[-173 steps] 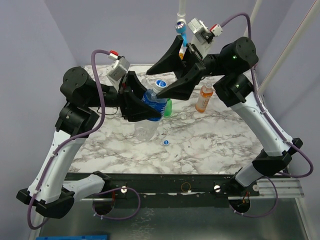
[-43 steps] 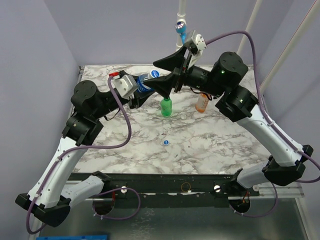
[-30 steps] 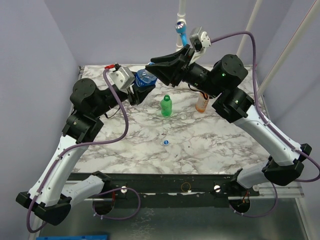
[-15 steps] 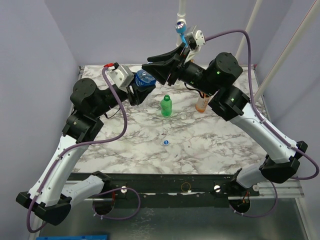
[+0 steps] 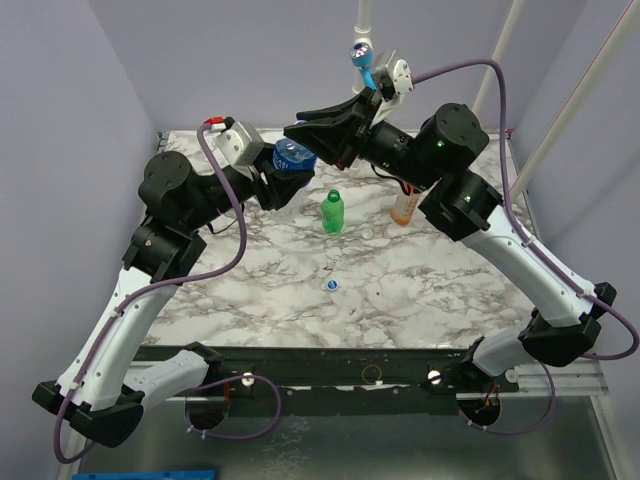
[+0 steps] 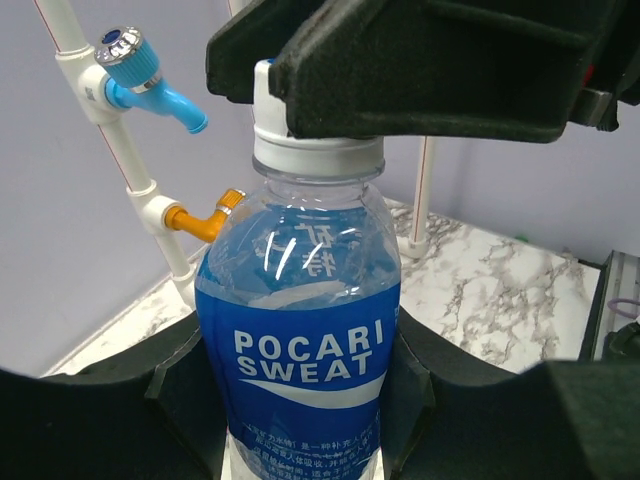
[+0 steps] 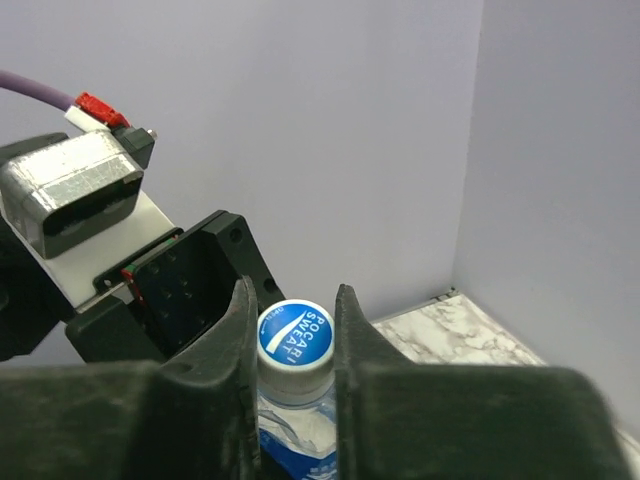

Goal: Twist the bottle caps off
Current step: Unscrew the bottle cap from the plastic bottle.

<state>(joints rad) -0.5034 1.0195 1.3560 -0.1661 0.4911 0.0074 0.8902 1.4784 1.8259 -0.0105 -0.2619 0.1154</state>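
Note:
My left gripper is shut on a clear bottle with a blue Pocari Sweat label, holding it up above the back left of the table. Its white cap with a blue top sits between the fingers of my right gripper, which press on both sides of it. From above, the right gripper reaches in over the held bottle and hides the cap. A green bottle and an orange bottle stand on the table. A loose cap lies nearer the front.
A white pipe with a blue valve rises behind the table; the left wrist view shows the valve and an orange fitting just behind the bottle. Purple walls close in at the left and back.
The right gripper's jaws have closed in on the cap. The left gripper still holds the bottle, now farther back.

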